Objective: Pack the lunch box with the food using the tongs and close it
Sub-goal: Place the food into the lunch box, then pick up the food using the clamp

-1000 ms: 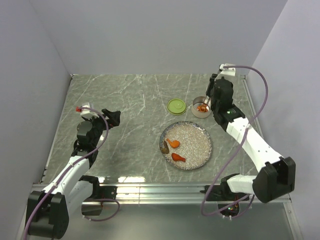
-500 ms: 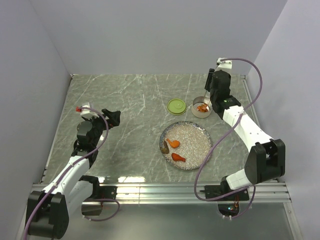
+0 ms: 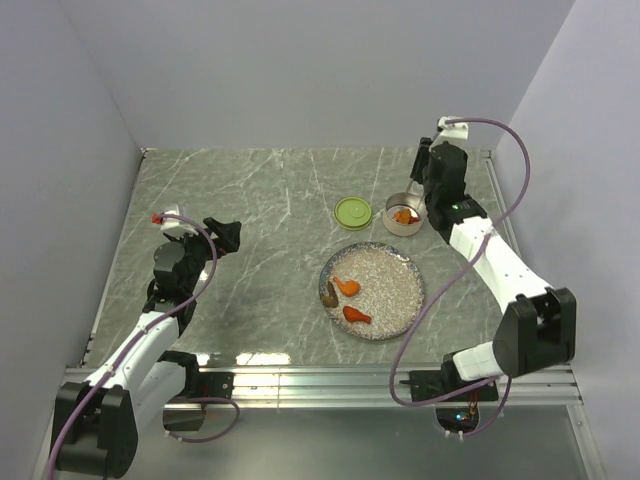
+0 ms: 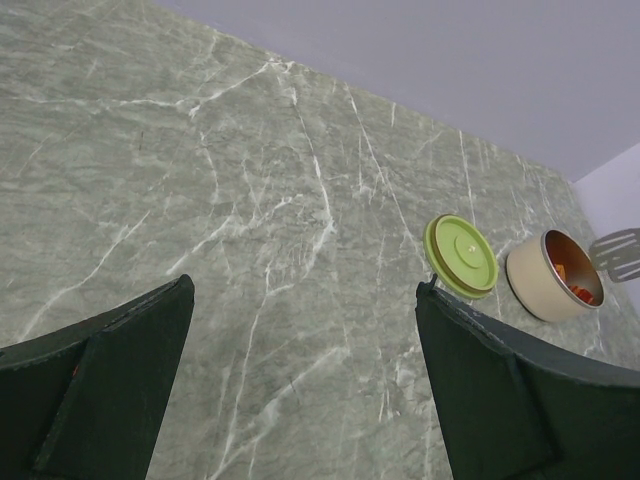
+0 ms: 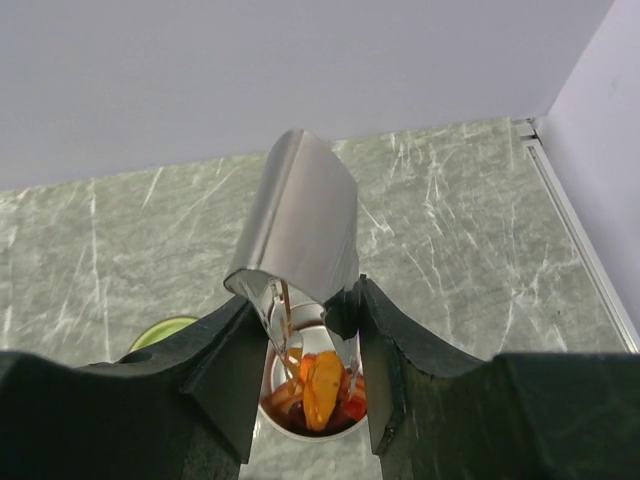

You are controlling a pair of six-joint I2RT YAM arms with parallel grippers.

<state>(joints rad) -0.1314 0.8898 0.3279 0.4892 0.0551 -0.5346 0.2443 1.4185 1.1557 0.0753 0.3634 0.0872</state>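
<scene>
Over lunch box (image 3: pixel 392 222) near right edge, right hand (image 5: pixel 305 295) grasps tongs (image 5: pixel 300 220); left hand (image 4: pixel 305 290) released.

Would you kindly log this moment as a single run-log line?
right hand: gripping tongs, tips at lunch box | left hand: open, empty | lid: off, beside lunch box | plate: three food pieces

In the right wrist view the right gripper (image 5: pixel 305 296) and tongs (image 5: pixel 300 215) hide most of the tin (image 5: pixel 320 335); only a sliver of lid (image 5: pixel 163 328) shows. From above the tongs are thin but visible; the left wrist view's right edge crops them.
</scene>
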